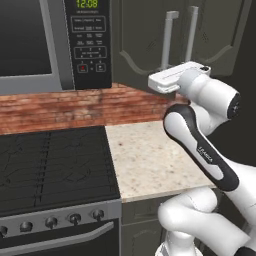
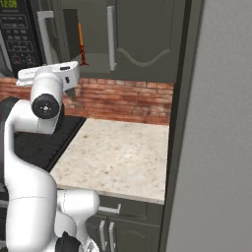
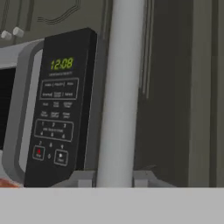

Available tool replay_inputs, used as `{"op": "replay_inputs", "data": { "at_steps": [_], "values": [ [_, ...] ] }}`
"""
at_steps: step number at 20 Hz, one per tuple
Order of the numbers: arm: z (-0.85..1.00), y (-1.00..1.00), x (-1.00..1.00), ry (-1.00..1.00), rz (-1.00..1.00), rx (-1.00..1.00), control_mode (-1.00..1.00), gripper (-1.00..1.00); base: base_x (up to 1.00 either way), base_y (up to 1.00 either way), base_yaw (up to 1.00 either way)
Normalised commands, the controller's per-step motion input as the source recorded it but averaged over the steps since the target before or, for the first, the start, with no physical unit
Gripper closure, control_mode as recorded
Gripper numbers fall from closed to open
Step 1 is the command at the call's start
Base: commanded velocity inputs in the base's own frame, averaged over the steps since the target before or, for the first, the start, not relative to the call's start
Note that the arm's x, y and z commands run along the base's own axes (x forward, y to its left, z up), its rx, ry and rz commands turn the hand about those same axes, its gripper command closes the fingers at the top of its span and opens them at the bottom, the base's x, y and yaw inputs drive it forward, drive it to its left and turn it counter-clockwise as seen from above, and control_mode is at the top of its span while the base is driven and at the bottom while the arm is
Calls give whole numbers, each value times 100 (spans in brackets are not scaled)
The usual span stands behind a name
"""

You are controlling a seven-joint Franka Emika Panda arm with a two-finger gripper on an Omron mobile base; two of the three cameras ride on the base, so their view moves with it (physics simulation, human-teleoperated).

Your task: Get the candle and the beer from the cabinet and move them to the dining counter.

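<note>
At the cabinet handle, claw (image 3: 113, 179): its two finger tips (image 3: 82, 178) stand either side of the pale bar; whether they press on it or have let go cannot be told.
Handle (image 3: 120, 87): a long pale grey bar, upright on a cabinet door, running up between the tips.
Cabinet (image 3: 175, 109): dark grey-green, arched panel doors; in the right base view the left door looks swung a little out from the front, the right door shut.
Candle (image 2: 80, 44): thin orange taper on a dark red holder, upright inside the cabinet, seen in the gap beside the left door, just above the white hand.
Microwave (image 1: 30, 40): mounted just left of the cabinet; its black keypad panel (image 3: 59, 109) shows a green 12:08.
Backsplash (image 1: 75, 105): red brick, below the microwave and cabinet.
Tabletop (image 1: 150, 160): beige speckled slab under the cabinet, touching the stove.
Stove (image 1: 50, 165): black, with a row of knobs along its front.
</note>
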Motion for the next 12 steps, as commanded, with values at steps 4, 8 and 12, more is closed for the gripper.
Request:
{"op": "replay_inputs", "data": {
  "at_steps": [4, 8, 12],
  "values": [
    [6, 5, -49, -3, 0, 0, -100, -100, 0, 0, 0],
    [16, -50, -8, -2, 0, 0, -100, -100, 0, 0, 0],
    [15, -83, -10, -3, 0, 2, -100, -100, 0, 0, 0]
  ]
}}
